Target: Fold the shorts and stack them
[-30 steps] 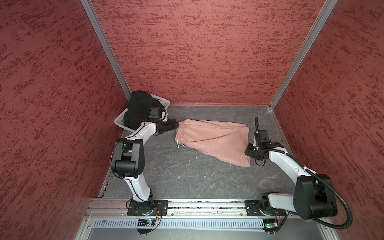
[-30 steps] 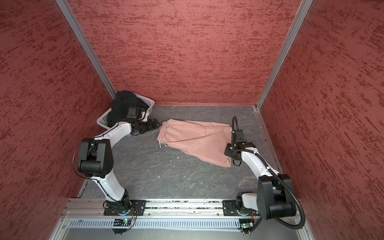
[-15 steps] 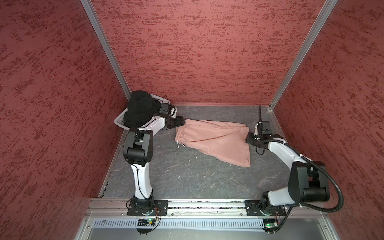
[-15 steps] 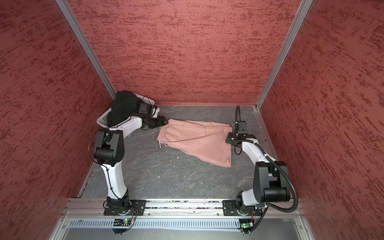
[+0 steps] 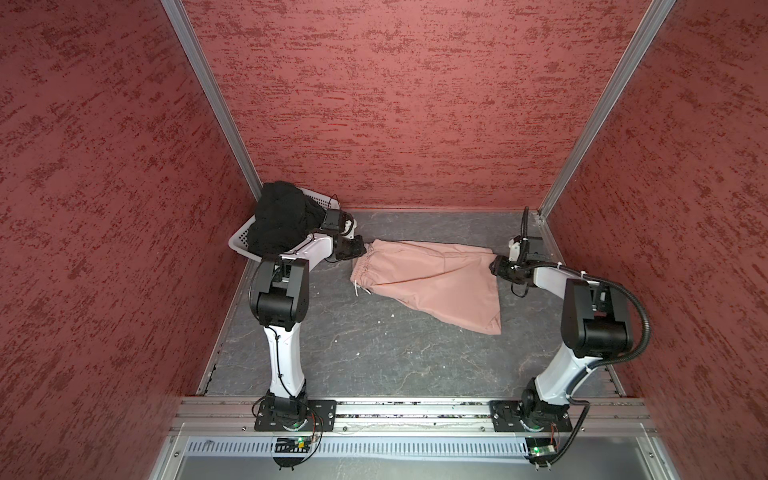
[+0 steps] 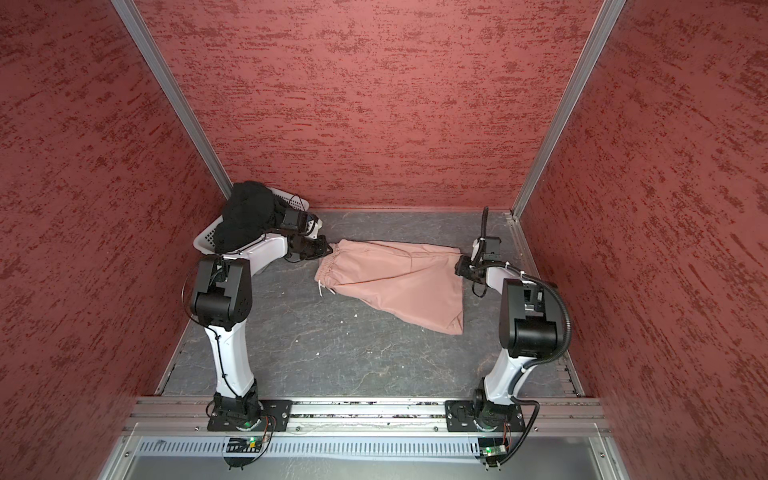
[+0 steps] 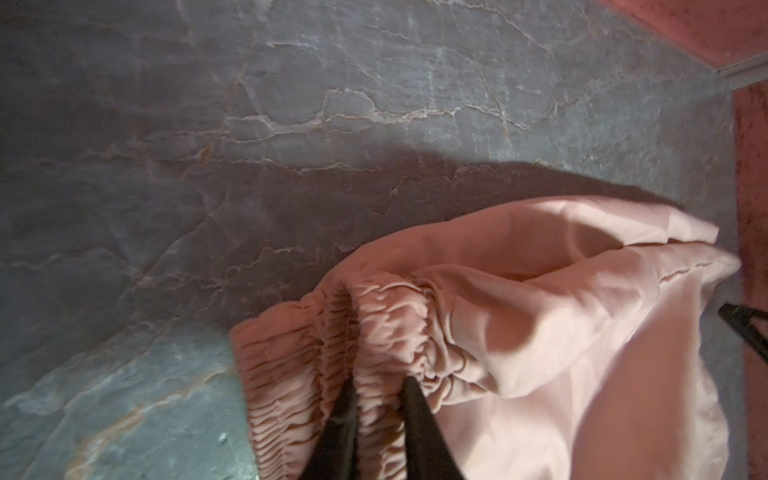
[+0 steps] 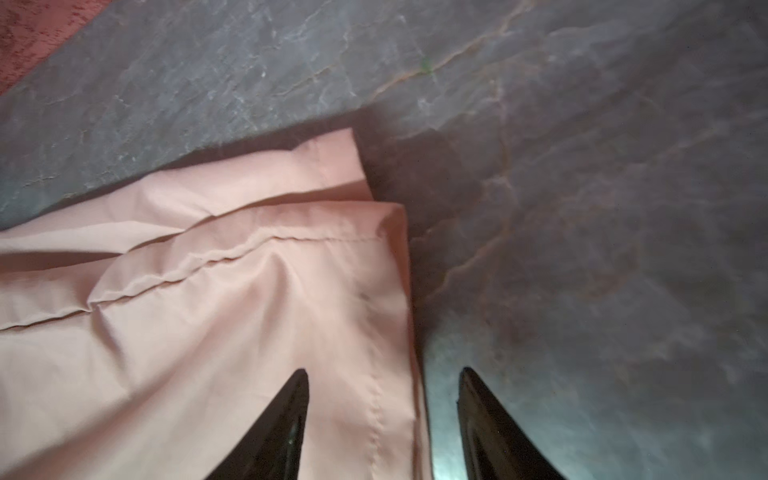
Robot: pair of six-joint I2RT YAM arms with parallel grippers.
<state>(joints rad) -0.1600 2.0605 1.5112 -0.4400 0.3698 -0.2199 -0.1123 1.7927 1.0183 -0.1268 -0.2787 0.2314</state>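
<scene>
The pink shorts [image 5: 432, 282] lie spread on the grey table [image 5: 353, 353], toward its far side. Their long axis runs left to right, with the gathered waistband [image 5: 360, 270] at the left and the leg hems at the right. The left gripper [image 7: 378, 384] is pinched tight on the waistband's far end. The right gripper [image 8: 384, 372] stands with jaws apart at the far hem corner, one finger over cloth and one over bare table. The black shorts [image 5: 282, 220] are heaped in the white basket [image 5: 239, 245] in the far left corner.

White arms [image 5: 284, 357] with black joints [image 5: 282, 291] and cables [image 5: 642, 328].
</scene>
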